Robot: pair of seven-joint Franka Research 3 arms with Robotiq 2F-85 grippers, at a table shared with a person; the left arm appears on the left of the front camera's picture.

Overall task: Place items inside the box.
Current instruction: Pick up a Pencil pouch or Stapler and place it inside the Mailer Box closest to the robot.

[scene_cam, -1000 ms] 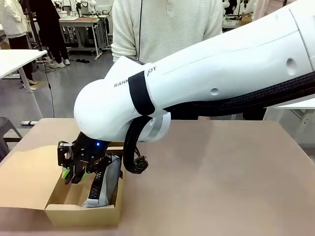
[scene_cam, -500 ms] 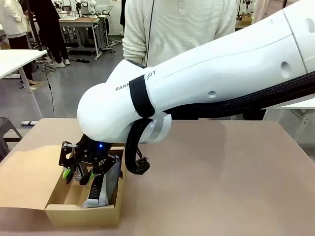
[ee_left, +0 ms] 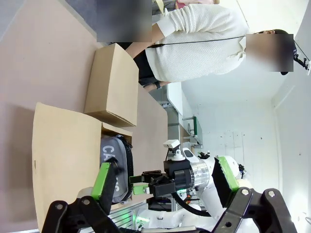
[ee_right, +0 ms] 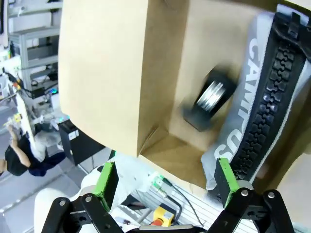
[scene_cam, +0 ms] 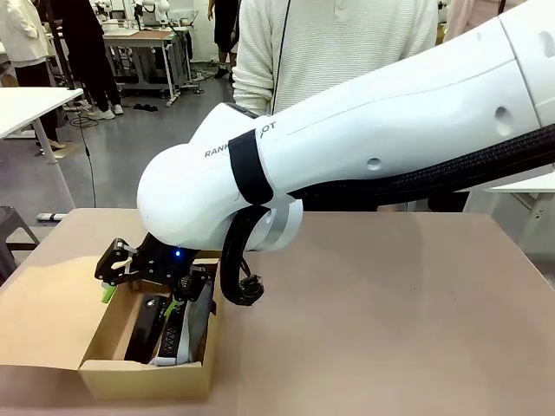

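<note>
At the table's front left stands the open cardboard box [scene_cam: 143,378]. My right gripper [scene_cam: 143,292] hangs open just above it, nothing between its green pads. Under it, inside the box, a black stapler [scene_cam: 146,326] lies beside the grey zip pencil case [scene_cam: 192,329]. The right wrist view looks down into the box [ee_right: 112,73]: the stapler [ee_right: 211,99] is blurred on the floor, apart from the open gripper [ee_right: 165,183], and the case lettered "CAMPUS" [ee_right: 243,121] leans on the wall. My left gripper [ee_left: 164,177] is open and empty, away from the box [ee_left: 63,155] and the case [ee_left: 114,158].
My right arm [scene_cam: 390,130] stretches across the table from the right, over its middle. A person in a white sweater [scene_cam: 338,52] stands at the far side. The box's lid lies folded open to the left. The brown table [scene_cam: 390,329] is bare to the right of the box.
My right gripper has gone from shut on the black stapler to open, and the stapler now lies in the box. The person has shifted to the right.
</note>
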